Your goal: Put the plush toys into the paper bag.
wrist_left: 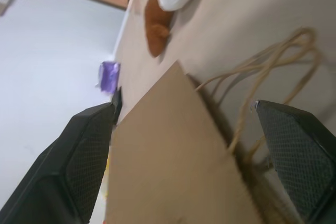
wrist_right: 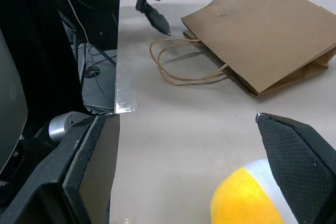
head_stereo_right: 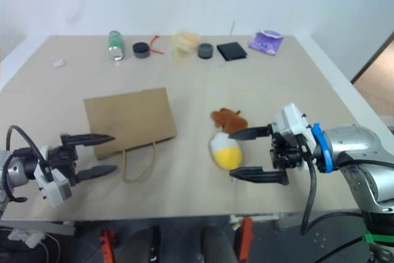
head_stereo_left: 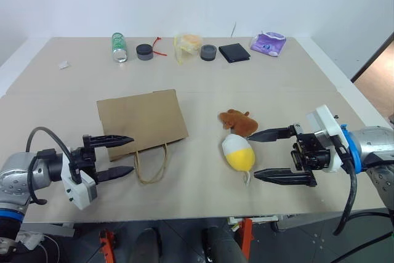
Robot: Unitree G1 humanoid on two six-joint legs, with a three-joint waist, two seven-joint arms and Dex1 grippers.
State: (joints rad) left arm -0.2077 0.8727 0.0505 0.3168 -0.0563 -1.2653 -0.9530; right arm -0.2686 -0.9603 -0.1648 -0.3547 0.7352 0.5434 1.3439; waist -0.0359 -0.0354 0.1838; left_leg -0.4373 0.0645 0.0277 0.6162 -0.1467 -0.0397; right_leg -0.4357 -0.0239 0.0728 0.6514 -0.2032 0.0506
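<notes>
The paper bag [head_stereo_left: 142, 119] is found lying flat on the counter [head_stereo_left: 295, 84], its mouth and twisted loop handles [head_stereo_left: 151, 164] turned toward the near edge; it is not yet opened up, and nothing is seen inside it; the left gripper [head_stereo_left: 121, 155] is held level just beside the bag's near left corner, its fingers spread wide and empty, one finger over the bag's edge and the other nearer the handles, so that the mouth edge lies directly ahead of it, as the left wrist view confirms. The two plush toys are found together to the right of the bag and apart from it; the brown toy [head_stereo_left: 237, 121] lies farther back, and the egg-shaped toy [head_stereo_left: 238, 153] is touching or nearly touching it on the near side, white end toward the brown toy, yellow end and cord toward the near edge, its long axis thus running roughly front to back. The right gripper [head_stereo_left: 261, 154] is pointed leftward across the counter, fingers fully apart and holding nothing; the egg-shaped toy sits just ahead of the gap, with its long axis across the line of approach; the right arm is judged plainly the nearer to both toys, the left to the bag.
</notes>
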